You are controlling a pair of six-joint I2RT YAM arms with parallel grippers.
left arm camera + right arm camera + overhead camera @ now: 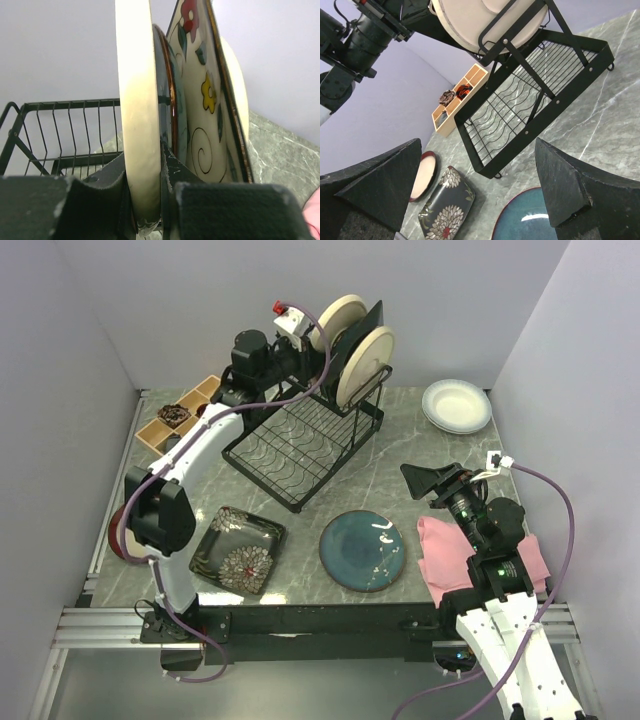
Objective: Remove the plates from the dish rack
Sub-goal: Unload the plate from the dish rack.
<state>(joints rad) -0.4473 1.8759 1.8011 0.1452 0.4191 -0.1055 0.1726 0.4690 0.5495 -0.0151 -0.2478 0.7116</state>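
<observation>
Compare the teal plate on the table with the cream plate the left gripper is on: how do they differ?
The teal plate lies flat on the table; the cream plate stands on edge in the dish rack. The teal plate is dark, the cream plate pale. The teal plate is untouched; the left gripper is clamped on the cream plate's rim. Both are round.

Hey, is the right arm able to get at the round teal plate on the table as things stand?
Probably yes. The teal plate lies flat and uncovered close to the right arm's open fingers, with nothing between them.
</observation>
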